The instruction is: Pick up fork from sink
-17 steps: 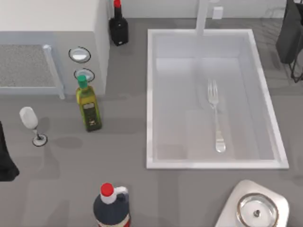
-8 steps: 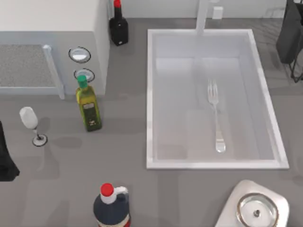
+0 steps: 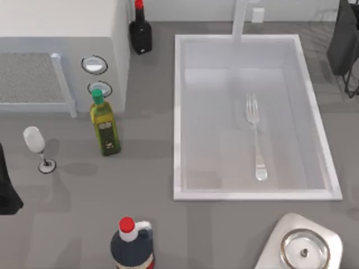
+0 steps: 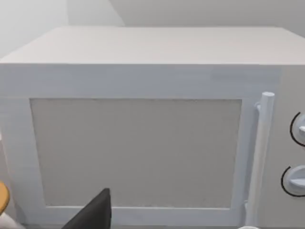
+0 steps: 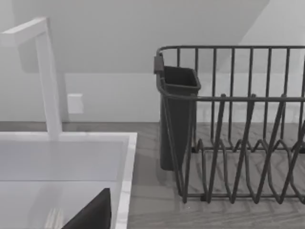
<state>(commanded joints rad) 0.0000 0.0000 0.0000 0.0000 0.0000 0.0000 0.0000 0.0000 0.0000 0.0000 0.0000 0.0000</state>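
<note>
The fork (image 3: pixel 255 137) lies flat on the floor of the sink (image 3: pixel 178 112), right of the basin's middle. Its tines point toward the faucet (image 3: pixel 240 19) and its rounded handle end toward the near rim. My right arm (image 3: pixel 343 42) is parked at the table's far right corner, close beside the sink. In the right wrist view the sink's rim (image 5: pixel 125 181) and the faucet (image 5: pixel 47 81) show, with the fork's tines (image 5: pixel 51 218) at the picture's edge. At the table's left edge sits my left arm (image 3: pixel 7 190), far from the sink.
A white microwave (image 3: pixel 56 33) fills the back left and faces the left wrist camera (image 4: pixel 138 143). Around it stand an olive oil bottle (image 3: pixel 104 126), a dark sauce bottle (image 3: pixel 140 31), a wine glass (image 3: pixel 36 147) and a red-capped bottle (image 3: pixel 132 246). A steel pot (image 3: pixel 303 249) sits front right, a dish rack (image 5: pixel 238 133) back right.
</note>
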